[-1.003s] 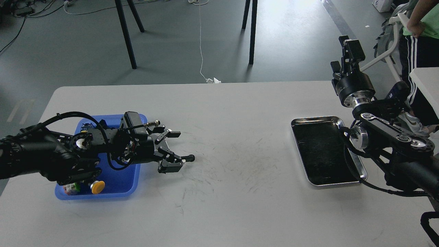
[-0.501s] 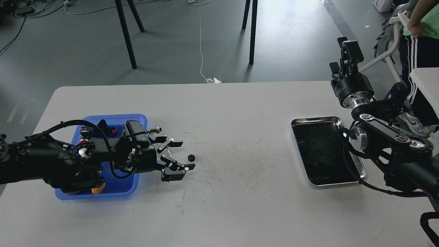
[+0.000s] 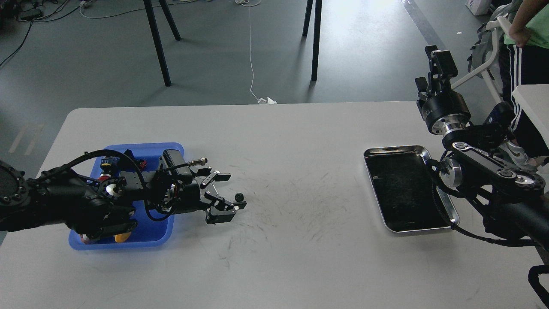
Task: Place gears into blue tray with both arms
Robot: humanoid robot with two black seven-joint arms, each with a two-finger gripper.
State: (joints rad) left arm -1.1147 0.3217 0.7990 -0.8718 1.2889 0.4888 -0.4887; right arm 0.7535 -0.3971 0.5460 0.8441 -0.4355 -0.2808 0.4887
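Observation:
One small black gear (image 3: pixel 239 197) lies on the grey table just right of the blue tray (image 3: pixel 151 233). My left gripper (image 3: pixel 232 191) reaches out over the tray's right rim and stands open. The gear sits between its spread fingertips, close to the lower finger (image 3: pixel 226 209); whether it touches is unclear. My left arm covers much of the tray. My right gripper (image 3: pixel 437 60) is raised high at the far right, above the table's back edge, seen from behind, so its fingers cannot be told apart.
A steel tray (image 3: pixel 395 149) with a dark inside lies on the right, next to my right arm. Colourful switches, one yellow (image 3: pixel 122 237) and one red (image 3: pixel 141 163), lie in the blue tray. A person (image 3: pixel 525 30) stands at the top right.
My left gripper has shifted a little to the right and has stayed open near the gear. The right gripper barely moved.

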